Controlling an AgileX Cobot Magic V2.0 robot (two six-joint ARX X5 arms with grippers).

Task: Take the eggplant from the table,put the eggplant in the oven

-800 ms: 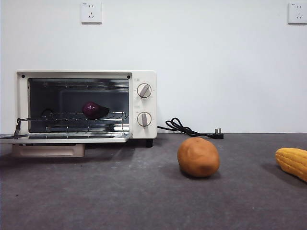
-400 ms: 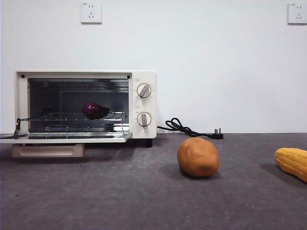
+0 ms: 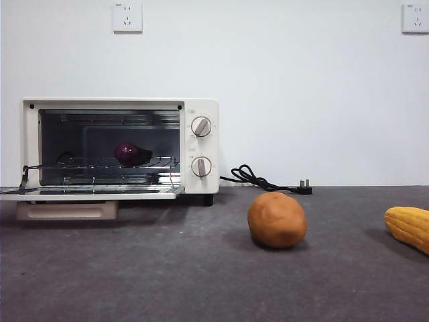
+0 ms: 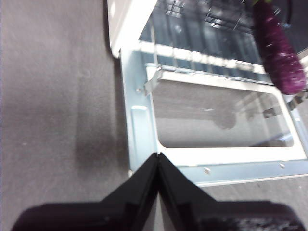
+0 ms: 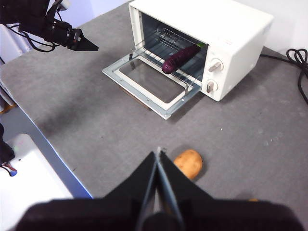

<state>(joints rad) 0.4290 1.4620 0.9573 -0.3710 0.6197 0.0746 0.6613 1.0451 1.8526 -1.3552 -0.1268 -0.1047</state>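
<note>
Eggplant: glossy dark purple elongated veg (image 3: 131,154) is seen lying on the wire rack (image 3: 100,163) inside the oven, lengthwise front-to-back; in the right wrist view (image 5: 180,57) one end is seen near the open front, the rest reaching inward.
Oven: small cream-white toaster oven (image 3: 201,181) w/ two round knobs is stood on the worktop at the left of the front view; its glass-windowed door (image 5: 149,84) is folded down flat, fully open.
Worktop: dark grey speckled matte surface (image 3: 167,268) is spread across the whole width.
Left gripper: black two-finger gripper (image 4: 158,156) is held above the worktop just off the outer edge of the open door; fingers are pressed together, nothing between them. It is also seen in the right wrist view (image 5: 89,46), close to the oven's open door.
Right gripper: black two-finger gripper (image 5: 158,153) is held high above the worktop, well back from the oven; fingers are together, nothing gripped.
Potato: round orange-brown potato (image 3: 277,219) is resting on the worktop right of the oven, apart from it.
Corn: yellow corn cob (image 3: 409,228) is lying at the right edge of the front view, partly cut off.
Cord: black power cable w/ plug (image 3: 265,180) is lying coiled on the worktop by the wall, right of the oven.
</note>
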